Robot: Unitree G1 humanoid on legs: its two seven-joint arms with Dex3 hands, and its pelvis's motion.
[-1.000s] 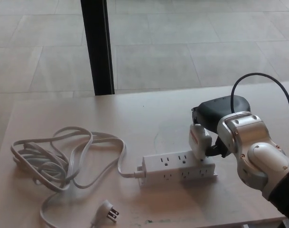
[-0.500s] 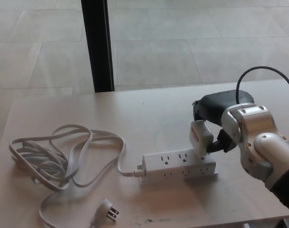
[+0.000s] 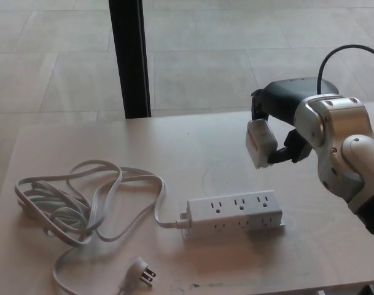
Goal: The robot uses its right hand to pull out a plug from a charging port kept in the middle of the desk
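A white power strip lies in the middle of the pale desk, its outlets bare. My right hand hangs above and behind the strip's right end, shut on a white plug block with a red mark on its side. The plug is clear of the strip, well above it. The strip's grey cord lies coiled at the left, ending in a loose three-prong plug near the front edge. My left hand does not show.
A black post stands behind the desk's far edge, with tiled floor beyond. A black cable loops up from my right wrist. The desk's front edge runs close below the strip.
My right hand has risen and drawn back with the white plug, which was seated in the strip's right end and now hangs free above it. The strip stays put.
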